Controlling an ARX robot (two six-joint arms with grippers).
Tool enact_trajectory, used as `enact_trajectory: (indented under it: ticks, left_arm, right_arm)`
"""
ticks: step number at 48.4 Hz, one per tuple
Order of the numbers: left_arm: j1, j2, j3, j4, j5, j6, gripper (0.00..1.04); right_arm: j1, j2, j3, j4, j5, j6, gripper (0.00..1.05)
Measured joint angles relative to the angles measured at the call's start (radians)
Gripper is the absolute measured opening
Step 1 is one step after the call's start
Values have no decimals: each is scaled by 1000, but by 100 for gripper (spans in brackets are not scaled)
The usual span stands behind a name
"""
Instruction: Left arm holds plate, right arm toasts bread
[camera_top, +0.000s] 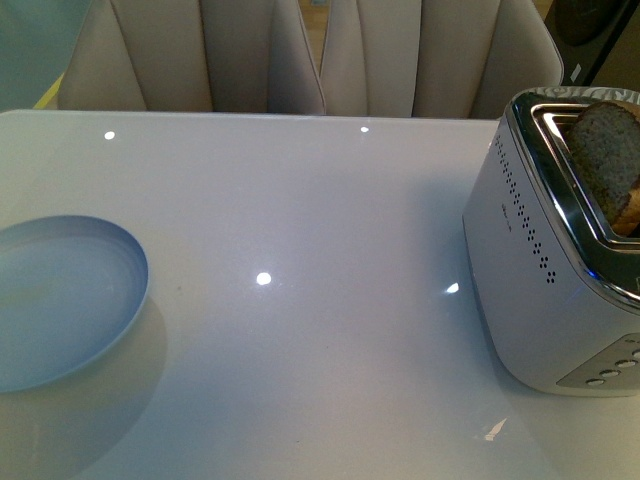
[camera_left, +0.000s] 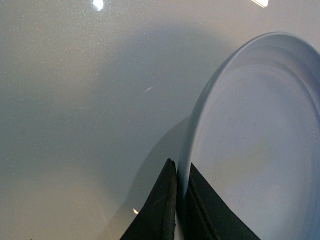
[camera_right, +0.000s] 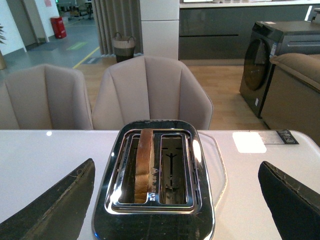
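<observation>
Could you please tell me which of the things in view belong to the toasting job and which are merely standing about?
Belonging to the job:
- round pale blue-white plate, clamped at its rim by the left gripper
- brown wholemeal bread slice, standing in one slot
- shiny silver two-slot toaster
- right gripper, open above the toaster

Just standing about:
- beige padded chairs
- dark washing machine
- wicker basket

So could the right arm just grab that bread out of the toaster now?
Probably yes. The right gripper hangs open above the toaster, and the bread stands up out of one slot with nothing over it. The slot's rim may crowd the jaws.
</observation>
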Motion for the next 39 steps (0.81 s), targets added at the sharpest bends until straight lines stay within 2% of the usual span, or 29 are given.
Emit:
enact_trajectory:
  ticks: [29,31,39]
  left_arm:
    - [15,144,0,101,-8,24,3]
    - [15,150,0,101,-8,25,9]
    - [19,168,0,100,-8,31,43]
  right_arm:
    - [0,0,0,0,0,0,96]
    - [0,0,0,0,0,0,96]
    - [0,0,0,0,0,0,96]
